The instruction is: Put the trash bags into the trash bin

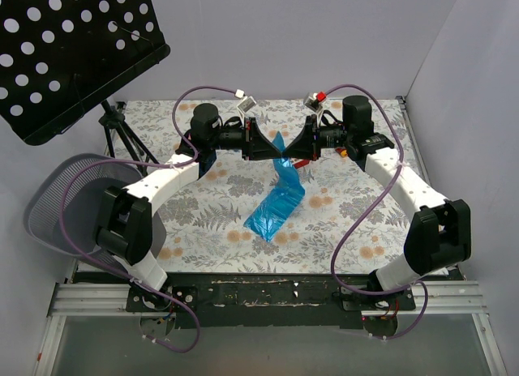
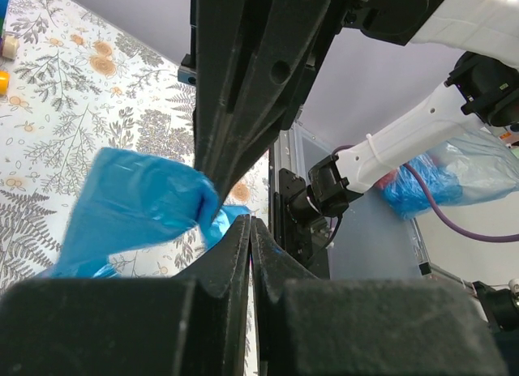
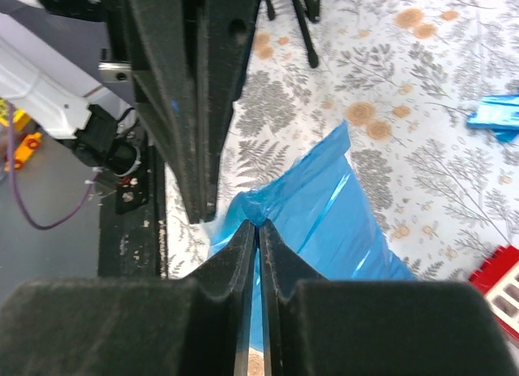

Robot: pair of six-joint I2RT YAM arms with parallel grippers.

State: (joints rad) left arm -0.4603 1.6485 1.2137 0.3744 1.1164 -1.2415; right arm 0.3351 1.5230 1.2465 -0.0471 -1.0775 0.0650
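A black perforated music stand (image 1: pixel 77 52) is leaning over the far left corner of the bench (image 1: pixel 203 222), with its tripod legs (image 1: pixel 113 133) standing at the edge of the floral cloth. A red toy block (image 3: pixel 499 272) is lying on the cloth at the right wrist view's lower right edge. Beyond the bench, a clear sack (image 2: pixel 466 173) is sitting with something blue inside, possibly crumpled film.

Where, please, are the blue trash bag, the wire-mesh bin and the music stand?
blue trash bag (image 1: pixel 272 216): top view, lower crumpled end.
wire-mesh bin (image 1: pixel 49 207): top view, mesh wall.
music stand (image 1: pixel 77 50): top view, perforated plate.
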